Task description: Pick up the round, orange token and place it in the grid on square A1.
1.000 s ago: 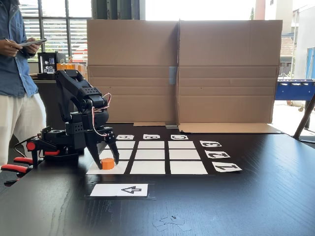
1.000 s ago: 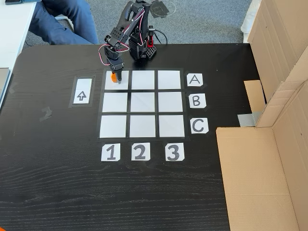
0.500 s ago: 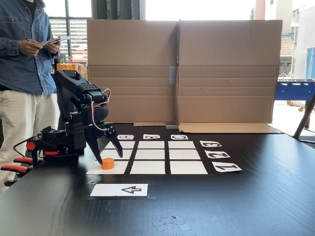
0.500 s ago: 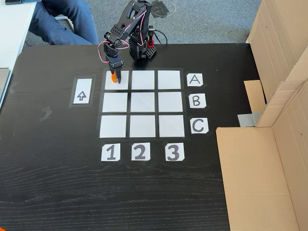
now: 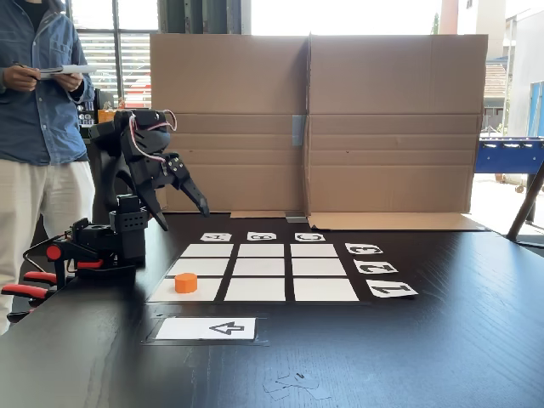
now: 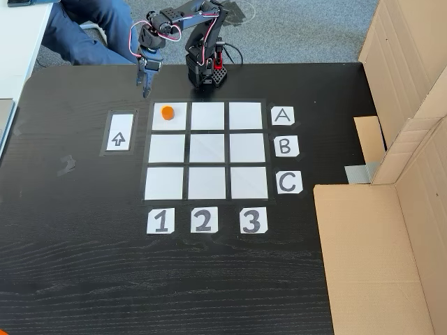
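Note:
The round, orange token (image 5: 186,282) (image 6: 167,112) rests flat on square A1 (image 5: 206,291) (image 6: 178,123), the corner cell of the grid (image 5: 260,268) (image 6: 207,148) where row A and column 1 meet. In a fixed view from the front, A1 is the front-left cell. My gripper (image 5: 183,217) (image 6: 144,85) hangs open and empty, raised well above the table. It is up and back from the token, toward the arm's base, and touches nothing.
A white arrow card (image 5: 206,328) (image 6: 119,132) lies beside the grid. Tall cardboard walls (image 5: 314,119) (image 6: 398,181) stand along one table side. A person (image 5: 38,127) (image 6: 91,31) is near the arm's base. Red clamps (image 5: 25,291) grip the table edge.
The gripper opened, let go of the token on A1, then lifted up and pulled back toward the base. The token stays where it was set. The person shifted slightly.

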